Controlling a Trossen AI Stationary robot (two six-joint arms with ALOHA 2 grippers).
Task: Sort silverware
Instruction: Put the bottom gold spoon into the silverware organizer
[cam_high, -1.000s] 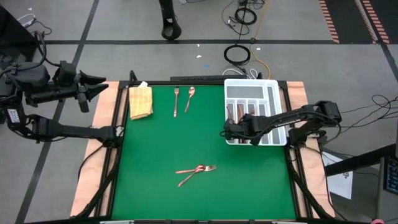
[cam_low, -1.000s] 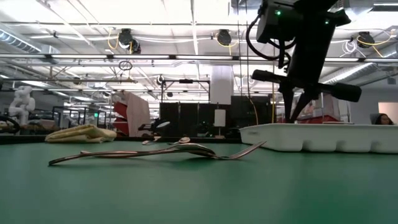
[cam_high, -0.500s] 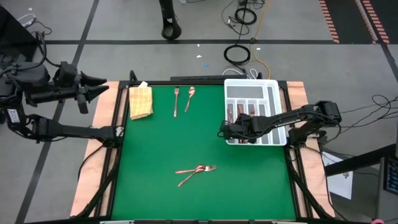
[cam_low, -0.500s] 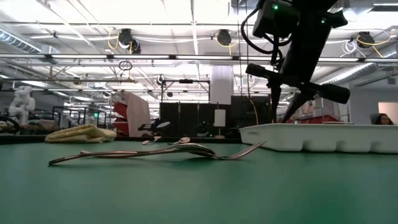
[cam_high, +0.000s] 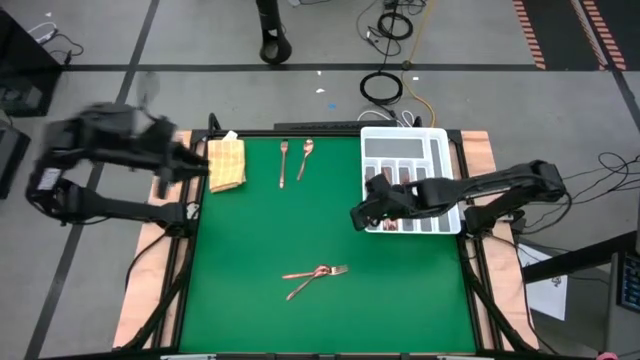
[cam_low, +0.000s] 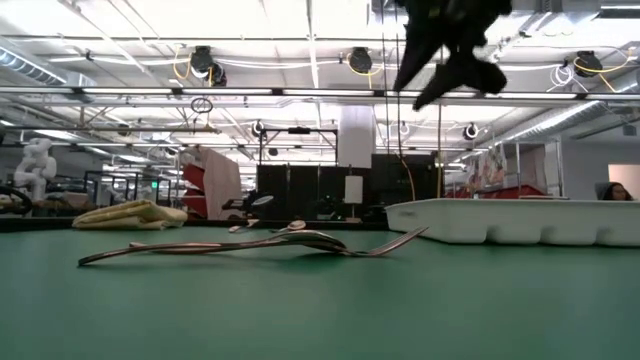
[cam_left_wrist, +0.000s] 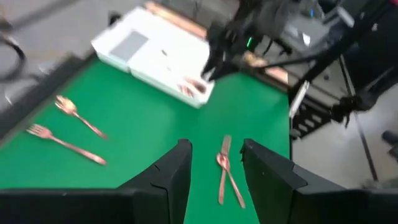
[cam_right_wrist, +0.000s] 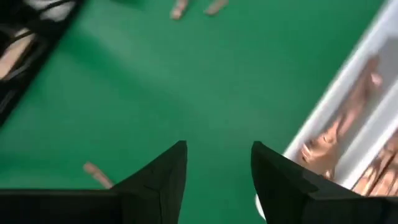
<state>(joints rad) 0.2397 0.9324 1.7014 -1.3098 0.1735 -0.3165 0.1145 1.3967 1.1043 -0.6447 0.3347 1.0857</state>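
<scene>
Nearest the front edge of the green table (cam_high: 250, 230), a small crossed pile of copper silverware (cam_high: 314, 276) lay by itself, a fork and other pieces overlapping, well apart from everything else. Farther back on the right, the right gripper (cam_high: 357, 214) hung just off the near left corner of the white divided tray (cam_high: 403, 143), raised above the table, its jaws apart with nothing between them. Inside the tray, several copper pieces (cam_high: 392, 185) lay in the long compartments. At the far end of the table, a fork (cam_high: 283, 163) and a spoon (cam_high: 305, 157) lay side by side, close but not touching, and a tan woven cloth (cam_high: 226, 163) sat folded at the far left corner. The left gripper (cam_high: 197, 166) was just beside that cloth at the table's left edge, jaws apart and empty.
</scene>
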